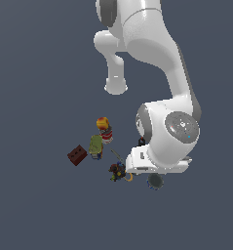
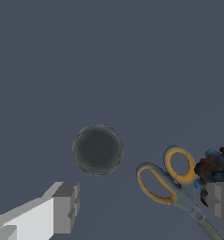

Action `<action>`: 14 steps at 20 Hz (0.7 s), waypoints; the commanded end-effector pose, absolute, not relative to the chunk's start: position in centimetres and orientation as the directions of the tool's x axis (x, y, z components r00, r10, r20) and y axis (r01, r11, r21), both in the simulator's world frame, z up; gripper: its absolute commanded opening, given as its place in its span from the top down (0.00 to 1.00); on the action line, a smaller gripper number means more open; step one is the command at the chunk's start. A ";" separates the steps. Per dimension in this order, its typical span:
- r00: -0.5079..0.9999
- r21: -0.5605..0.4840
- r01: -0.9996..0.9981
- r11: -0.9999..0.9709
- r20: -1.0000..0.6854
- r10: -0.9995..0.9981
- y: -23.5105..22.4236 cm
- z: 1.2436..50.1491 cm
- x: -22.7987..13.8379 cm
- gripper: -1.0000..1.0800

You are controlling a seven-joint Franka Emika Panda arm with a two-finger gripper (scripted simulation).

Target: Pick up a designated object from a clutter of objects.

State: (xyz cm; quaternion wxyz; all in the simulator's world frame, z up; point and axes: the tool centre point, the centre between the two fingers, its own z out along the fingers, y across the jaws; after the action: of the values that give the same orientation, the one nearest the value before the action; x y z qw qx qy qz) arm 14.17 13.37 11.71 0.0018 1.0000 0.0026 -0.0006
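1. Closest to the wrist camera, the gripper [image 2: 140, 206] has its two grey fingers [image 2: 65, 207] spread wide apart, holding nothing; one finger sits at each side of the picture.
2. Between those fingers, a little further off, the round can [image 2: 97, 149] lies on the floor, dark grey inside with a paler rim. It touches neither finger.
3. Beside the can, but apart from it, are the orange-handled scissors [image 2: 172, 183], their two loops side by side and the blades running off toward the edge of the frame.
4. Just past the scissors' handles sits the dark multicoloured toy [image 2: 215, 169], partly behind the other finger.
5. In the exterior view the white arm [image 1: 159, 78] bends down over the clutter, and its wrist hides most of the hand. The round can [image 1: 155, 182] peeks out below the wrist, with the toy [image 1: 117, 171] nearby toward the exterior view's left.
6. Further off stand the green box [image 1: 95, 146], the dark red brick block [image 1: 77, 155] to its left, and the red-and-yellow can [image 1: 105, 129] upright behind them.
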 end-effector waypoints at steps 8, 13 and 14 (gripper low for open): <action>1.000 0.001 0.020 -1.000 0.000 0.020 16.7 7.0 14.8 0.04; 1.000 0.000 0.022 -1.000 0.000 0.022 17.2 6.4 14.9 0.04; 1.000 0.000 0.022 -1.000 -0.001 0.022 17.1 6.5 14.8 0.04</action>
State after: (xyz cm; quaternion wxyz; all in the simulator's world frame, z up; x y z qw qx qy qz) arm 14.76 17.12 6.43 0.0001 0.9999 0.0112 -0.0011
